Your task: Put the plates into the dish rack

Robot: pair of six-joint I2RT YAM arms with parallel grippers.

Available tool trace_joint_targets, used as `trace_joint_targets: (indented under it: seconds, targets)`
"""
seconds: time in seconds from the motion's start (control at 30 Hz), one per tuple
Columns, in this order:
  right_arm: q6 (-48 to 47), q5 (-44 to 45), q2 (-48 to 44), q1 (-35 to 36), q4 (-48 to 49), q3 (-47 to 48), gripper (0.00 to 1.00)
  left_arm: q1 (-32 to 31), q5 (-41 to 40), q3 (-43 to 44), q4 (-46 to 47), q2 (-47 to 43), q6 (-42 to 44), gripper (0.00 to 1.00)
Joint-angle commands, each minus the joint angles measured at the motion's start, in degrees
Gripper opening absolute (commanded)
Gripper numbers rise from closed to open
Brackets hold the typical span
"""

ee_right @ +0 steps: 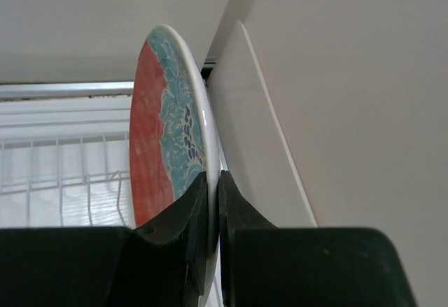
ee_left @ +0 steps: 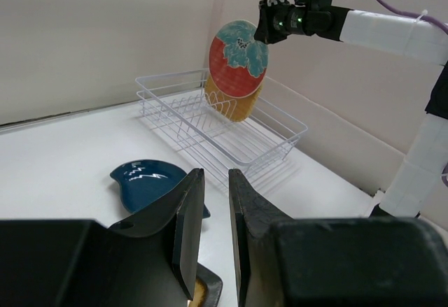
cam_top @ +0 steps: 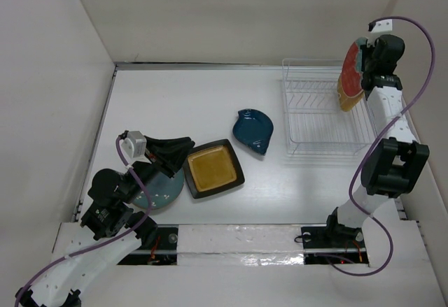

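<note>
My right gripper [cam_top: 365, 63] is shut on the rim of the red plate with teal flowers [cam_top: 351, 63] and holds it upright above the right end of the white wire dish rack [cam_top: 308, 146]. The right wrist view shows the fingers [ee_right: 212, 175] pinching this plate [ee_right: 157, 132]. The orange-yellow plate [cam_top: 348, 96] stands in the rack just below it. On the table lie the dark blue leaf plate [cam_top: 253, 130], the black square plate [cam_top: 213, 168] and the grey-teal plate [cam_top: 159, 194]. My left gripper [cam_top: 183, 149] hovers over the grey-teal plate, jaws slightly apart and empty [ee_left: 215, 173].
White walls enclose the table on the left, back and right; the right wall is close behind the rack [ee_left: 294, 129]. The blue plate [ee_left: 147, 180] lies between my left gripper and the rack. A corner of the black square plate [ee_left: 208, 289] shows under the left fingers.
</note>
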Motion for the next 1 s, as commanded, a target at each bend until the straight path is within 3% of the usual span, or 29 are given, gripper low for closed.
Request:
trace_joint_targets:
  seconds: [0.0,0.83,0.93,0.97]
  targets:
    - [-4.0,3.4,-2.7,1.5,17.1,3.7,0.0,-0.3,0.0,1.6,2.9,0.0,-0.1,0.18]
    - [-0.8,3.1,-2.4,3.3,25.2,-12.5,0.0,-0.3,0.8,1.5,2.8,-0.4,-0.4,0.18]
    - [0.8,3.3,-2.4,3.3,25.6,-13.2,0.07,-0.3,0.0,1.5,3.0,-0.7,-0.4,0.18]
    - [1.5,3.3,-2.2,3.3,25.5,-13.1,0.15,-0.3,-0.2,1.5,2.8,-0.5,-0.4,0.18]
